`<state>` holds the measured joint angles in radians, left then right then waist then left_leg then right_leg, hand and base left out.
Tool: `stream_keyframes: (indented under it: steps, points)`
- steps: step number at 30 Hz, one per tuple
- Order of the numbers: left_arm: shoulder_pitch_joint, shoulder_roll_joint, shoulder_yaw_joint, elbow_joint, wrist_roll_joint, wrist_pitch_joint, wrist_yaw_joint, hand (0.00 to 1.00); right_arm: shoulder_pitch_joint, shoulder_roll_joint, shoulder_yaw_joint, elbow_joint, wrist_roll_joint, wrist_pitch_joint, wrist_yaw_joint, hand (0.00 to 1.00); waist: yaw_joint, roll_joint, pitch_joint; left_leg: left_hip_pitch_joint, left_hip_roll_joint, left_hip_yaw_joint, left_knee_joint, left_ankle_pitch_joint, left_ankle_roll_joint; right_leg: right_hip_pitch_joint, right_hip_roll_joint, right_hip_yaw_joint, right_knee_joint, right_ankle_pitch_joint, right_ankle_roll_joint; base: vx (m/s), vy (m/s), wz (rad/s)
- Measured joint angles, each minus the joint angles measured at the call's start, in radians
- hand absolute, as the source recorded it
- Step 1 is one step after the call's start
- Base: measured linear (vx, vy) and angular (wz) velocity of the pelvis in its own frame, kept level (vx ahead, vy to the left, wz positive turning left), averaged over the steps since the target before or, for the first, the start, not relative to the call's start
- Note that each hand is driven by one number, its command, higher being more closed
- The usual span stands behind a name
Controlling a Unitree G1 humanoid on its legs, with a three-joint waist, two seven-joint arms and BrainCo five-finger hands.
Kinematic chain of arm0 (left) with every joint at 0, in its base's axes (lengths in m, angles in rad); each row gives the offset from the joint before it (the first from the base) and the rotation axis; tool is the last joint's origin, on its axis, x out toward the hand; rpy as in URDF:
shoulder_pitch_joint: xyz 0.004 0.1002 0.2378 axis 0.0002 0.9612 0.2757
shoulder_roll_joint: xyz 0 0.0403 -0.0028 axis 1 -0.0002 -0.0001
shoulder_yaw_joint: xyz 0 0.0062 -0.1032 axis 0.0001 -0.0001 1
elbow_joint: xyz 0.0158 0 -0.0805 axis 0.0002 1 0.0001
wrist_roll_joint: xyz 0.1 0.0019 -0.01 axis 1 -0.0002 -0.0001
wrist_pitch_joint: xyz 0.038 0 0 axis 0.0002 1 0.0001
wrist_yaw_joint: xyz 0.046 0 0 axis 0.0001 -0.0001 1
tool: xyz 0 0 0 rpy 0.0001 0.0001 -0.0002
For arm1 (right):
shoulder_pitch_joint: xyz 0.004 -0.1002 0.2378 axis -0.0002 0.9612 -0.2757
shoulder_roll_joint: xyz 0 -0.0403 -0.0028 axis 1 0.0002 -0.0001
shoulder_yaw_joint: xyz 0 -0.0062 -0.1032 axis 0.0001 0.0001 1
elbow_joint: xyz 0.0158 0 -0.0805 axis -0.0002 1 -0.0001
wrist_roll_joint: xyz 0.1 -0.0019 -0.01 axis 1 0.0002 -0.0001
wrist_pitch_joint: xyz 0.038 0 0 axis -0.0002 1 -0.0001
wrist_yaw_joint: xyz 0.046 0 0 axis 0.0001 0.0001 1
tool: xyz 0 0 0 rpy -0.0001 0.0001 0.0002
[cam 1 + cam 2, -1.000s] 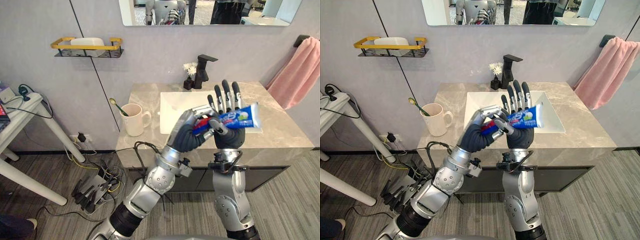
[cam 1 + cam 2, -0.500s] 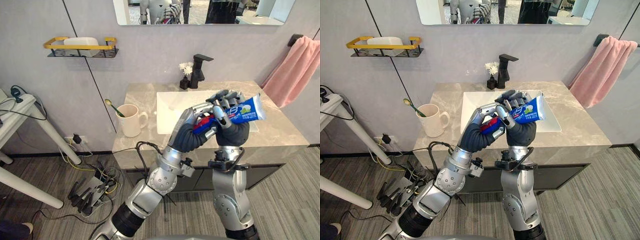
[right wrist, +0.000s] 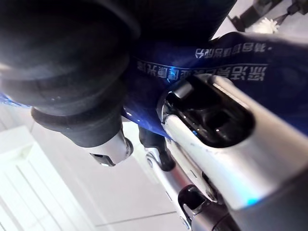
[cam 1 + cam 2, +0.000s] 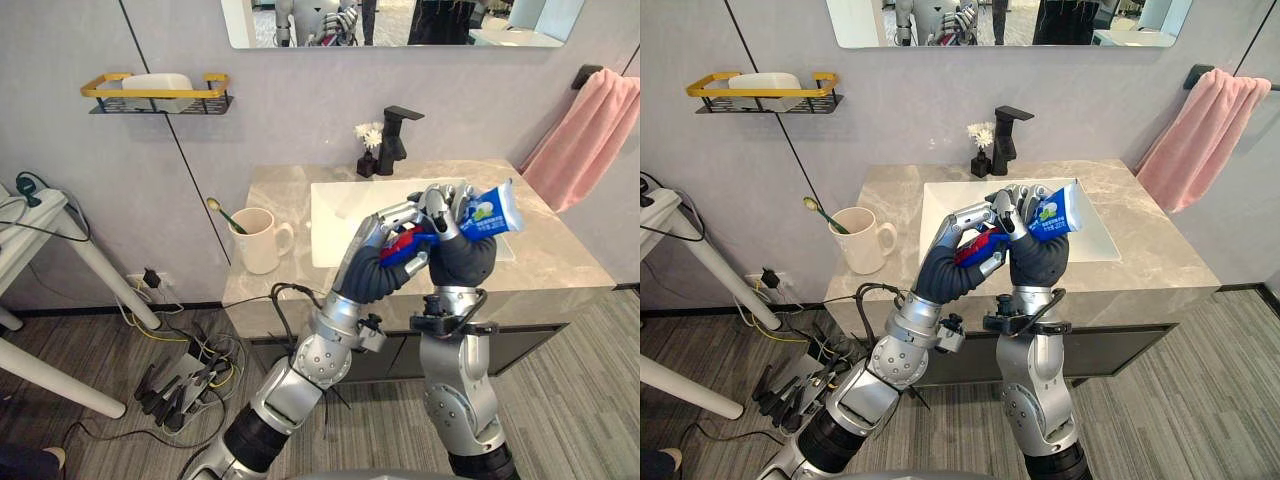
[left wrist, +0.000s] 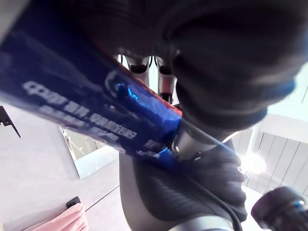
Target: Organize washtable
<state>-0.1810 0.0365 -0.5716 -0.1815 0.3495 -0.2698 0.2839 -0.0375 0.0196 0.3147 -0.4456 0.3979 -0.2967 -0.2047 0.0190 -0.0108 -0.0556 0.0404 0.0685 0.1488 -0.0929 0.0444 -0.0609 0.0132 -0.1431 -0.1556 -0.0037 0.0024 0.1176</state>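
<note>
Above the front edge of the bench, before the sink, the left hand curls round the red-and-blue lower end of 1 toothpaste tube, and the right hand wraps its middle. The tube's long axis slants, crimped end up toward the pink towel. A mug holding a toothbrush stands left of the sink, with a black tap behind.

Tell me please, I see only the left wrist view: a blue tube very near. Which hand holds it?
Observer: Both. The left hand and the right hand curl round the toothpaste tube.
Operator: Where is the mug?
Observer: The mug stands on the counter, at the robot's left of the sink, with a toothbrush in it.
Operator: Which way does the tube's flat end point?
Observer: Toward the pink towel, at the robot's right.
</note>
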Motion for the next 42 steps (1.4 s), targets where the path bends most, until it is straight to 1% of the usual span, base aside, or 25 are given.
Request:
stream_keyframes:
  steps: [2, 4, 6, 8, 10, 11, 14, 15, 18, 20, 22, 25, 29, 32, 36, 38, 39, 40, 42]
  points:
    - [0.018, -0.007, 0.002, 0.016, -0.029, -0.002, -0.003, 0.00, 0.000, 0.000, -0.001, 0.012, -0.027, 0.002, -0.011, 1.00, 0.001, 0.004, -0.003, 0.000, 0.000, -0.001, 0.000, 0.000, 0.000, 0.001, 0.000, -0.001, 0.000, 0.000, 0.000, 0.00, 0.000, 0.00]
    - [0.040, -0.015, 0.028, 0.044, -0.063, -0.001, -0.023, 0.00, 0.000, 0.000, -0.001, 0.034, -0.048, 0.006, -0.011, 1.00, 0.000, 0.010, -0.007, 0.000, 0.000, -0.003, 0.000, 0.000, 0.000, 0.002, 0.000, -0.003, 0.000, 0.000, 0.000, 0.00, 0.000, 0.00]
    - [0.052, -0.015, 0.037, 0.057, -0.073, -0.001, -0.024, 0.00, 0.000, 0.000, -0.005, 0.038, -0.065, 0.022, -0.013, 1.00, 0.002, 0.012, -0.008, 0.000, 0.000, -0.007, 0.000, 0.000, 0.000, 0.003, 0.000, -0.006, 0.000, 0.000, 0.000, 0.00, 0.000, 0.02]
    - [0.060, -0.014, 0.056, 0.062, -0.073, 0.007, -0.029, 0.00, 0.000, 0.000, -0.008, 0.037, -0.086, 0.023, -0.013, 1.00, 0.003, 0.012, -0.008, 0.000, 0.000, -0.009, -0.001, 0.000, 0.000, 0.004, 0.000, -0.008, 0.000, 0.000, 0.000, 0.00, 0.000, 0.04]
    - [0.082, -0.014, 0.098, 0.071, -0.073, 0.046, -0.045, 0.00, -0.007, 0.000, -0.007, 0.036, -0.116, 0.023, -0.007, 1.00, 0.000, 0.013, -0.009, 0.001, 0.000, -0.010, -0.001, 0.001, 0.000, 0.007, 0.000, -0.009, -0.001, 0.000, 0.000, 0.00, 0.000, 0.00]
    - [0.098, -0.012, 0.122, 0.071, -0.073, 0.075, -0.049, 0.00, -0.017, 0.000, -0.010, 0.035, -0.127, 0.023, -0.004, 1.00, -0.001, 0.013, -0.009, 0.002, 0.000, -0.012, -0.001, 0.001, 0.000, 0.010, 0.000, -0.011, -0.002, 0.000, 0.000, 0.00, 0.000, 0.04]
    - [0.129, -0.009, 0.197, 0.063, -0.073, 0.108, -0.052, 0.00, -0.040, 0.009, -0.035, 0.033, -0.144, 0.022, 0.013, 1.00, 0.000, 0.013, -0.009, 0.004, -0.001, -0.027, -0.001, 0.003, 0.000, 0.021, -0.001, -0.028, -0.004, -0.001, 0.001, -0.01, -0.006, 0.13]
    - [0.131, -0.006, 0.207, 0.052, -0.072, 0.110, -0.052, 0.00, -0.043, 0.012, -0.038, 0.033, -0.144, 0.022, 0.014, 1.00, 0.000, 0.013, -0.009, 0.002, -0.001, -0.030, -0.001, 0.005, 0.000, 0.021, -0.001, -0.032, -0.004, -0.001, 0.001, -0.02, -0.013, 0.18]
    - [0.170, 0.003, 0.274, -0.058, -0.072, 0.114, -0.052, 0.00, -0.050, 0.031, -0.056, 0.032, -0.145, 0.019, 0.032, 1.00, 0.001, 0.014, -0.009, 0.002, -0.002, -0.040, -0.001, 0.007, 0.000, 0.027, -0.001, -0.037, -0.005, -0.001, 0.000, -0.02, -0.007, 0.10]
    - [0.187, 0.005, 0.368, -0.144, -0.072, 0.113, -0.037, 0.00, -0.049, 0.033, -0.098, 0.031, -0.155, 0.019, 0.034, 1.00, 0.001, 0.014, -0.009, 0.004, -0.003, -0.050, -0.002, 0.007, 0.000, 0.036, -0.002, -0.050, -0.007, -0.002, 0.000, -0.03, -0.008, 0.12]
    - [0.199, 0.007, 0.432, -0.205, -0.072, 0.113, -0.022, 0.00, -0.046, 0.033, -0.126, 0.031, -0.155, 0.018, 0.034, 1.00, 0.000, 0.016, -0.008, 0.002, -0.003, -0.059, -0.004, 0.009, 0.000, 0.039, -0.003, -0.061, -0.007, -0.003, -0.002, -0.04, -0.010, 0.13]
    - [0.214, 0.009, 0.505, -0.274, -0.066, 0.110, 0.008, 0.00, -0.043, 0.033, -0.158, 0.031, -0.155, 0.015, 0.035, 1.00, 0.004, 0.019, -0.006, 0.004, -0.003, -0.068, -0.008, 0.010, -0.001, 0.047, -0.003, -0.070, -0.007, -0.006, -0.004, -0.04, -0.009, 0.12]
    - [0.251, 0.006, 0.571, -0.367, -0.026, 0.106, 0.045, 0.00, -0.043, 0.032, -0.159, 0.031, -0.155, 0.011, 0.055, 1.00, 0.007, 0.023, -0.005, 0.001, -0.003, -0.081, -0.008, 0.011, -0.003, 0.057, -0.002, -0.088, -0.018, -0.006, -0.004, -0.01, -0.011, 0.11]
    - [0.266, 0.003, 0.652, -0.414, -0.009, 0.105, 0.070, 0.00, -0.043, 0.030, -0.182, 0.032, -0.154, 0.008, 0.060, 1.00, 0.022, 0.023, -0.005, -0.004, -0.003, -0.094, -0.008, 0.013, -0.005, 0.058, -0.001, -0.094, -0.019, -0.008, -0.005, 0.01, -0.012, 0.10]
    - [0.322, -0.018, 0.799, -0.445, 0.009, 0.108, 0.109, 0.00, -0.118, 0.010, -0.237, 0.099, -0.130, 0.004, 0.073, 1.00, 0.028, 0.021, -0.003, -0.013, -0.007, -0.125, -0.008, 0.021, -0.007, 0.069, -0.002, -0.125, -0.021, -0.011, -0.005, 0.00, -0.013, 0.21]
    - [0.369, -0.042, 0.842, -0.445, 0.015, 0.110, 0.133, 0.00, -0.211, -0.020, -0.282, 0.163, -0.058, -0.002, 0.073, 1.00, 0.057, 0.017, -0.001, -0.019, -0.008, -0.152, -0.008, 0.025, -0.008, 0.079, -0.001, -0.149, -0.021, -0.016, -0.007, -0.03, -0.024, 0.36]
    - [0.383, -0.049, 0.849, -0.445, 0.017, 0.110, 0.134, 0.00, -0.234, -0.026, -0.288, 0.176, -0.034, -0.004, 0.073, 1.00, 0.060, 0.016, 0.000, -0.024, -0.009, -0.166, -0.008, 0.028, -0.008, 0.081, -0.001, -0.163, -0.021, -0.018, -0.007, -0.04, -0.037, 0.57]
    - [0.408, -0.060, 0.854, -0.445, 0.017, 0.110, 0.134, 0.00, -0.279, -0.039, -0.302, 0.202, 0.009, -0.008, 0.073, 1.00, 0.071, 0.012, 0.006, -0.030, -0.011, -0.192, -0.009, 0.033, -0.009, 0.090, -0.001, -0.190, -0.019, -0.024, -0.007, -0.04, -0.043, 0.60]
    - [0.453, -0.079, 0.858, -0.444, 0.017, 0.109, 0.133, 0.00, -0.346, -0.063, -0.318, 0.255, 0.060, -0.011, 0.074, 1.00, 0.101, 0.000, 0.016, -0.035, -0.012, -0.220, -0.009, 0.038, -0.013, 0.101, 0.001, -0.218, -0.016, -0.033, -0.006, -0.04, -0.045, 0.55]
